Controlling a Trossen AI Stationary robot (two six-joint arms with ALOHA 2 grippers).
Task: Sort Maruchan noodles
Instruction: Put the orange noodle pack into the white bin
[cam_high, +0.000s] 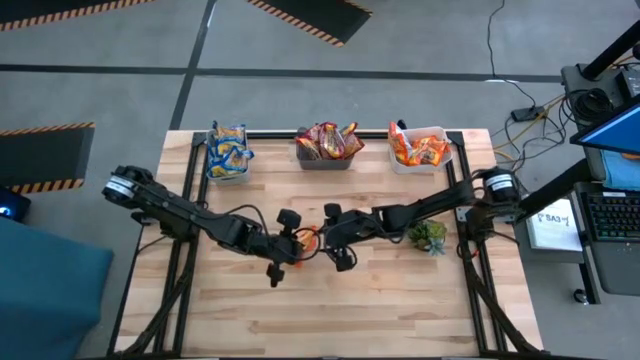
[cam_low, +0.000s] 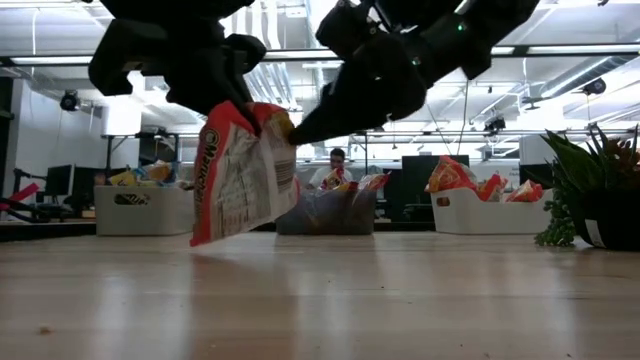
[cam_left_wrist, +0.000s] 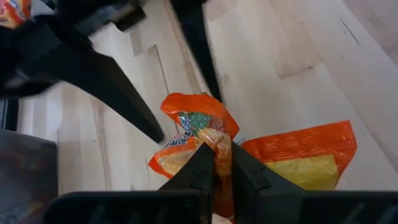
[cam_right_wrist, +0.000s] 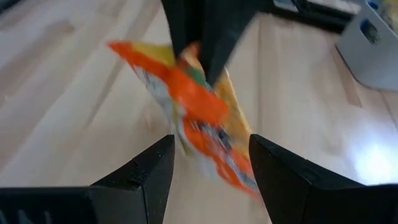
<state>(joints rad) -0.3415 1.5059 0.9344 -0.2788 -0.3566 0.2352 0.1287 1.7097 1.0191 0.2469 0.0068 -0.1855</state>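
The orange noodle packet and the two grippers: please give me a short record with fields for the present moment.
held item: orange noodle packet, lifted off the table
left gripper: shut on the packet's top edge
right gripper: open, close beside the packet, not gripping
bins at far edge: left bin blue-and-yellow packets, middle bin dark red, right bin orange
other: plant under the right arm

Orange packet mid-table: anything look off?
Yes. The left gripper pinches the orange packet by one crumpled edge, so it hangs tilted above the table. The open right gripper is beside it, not gripping.
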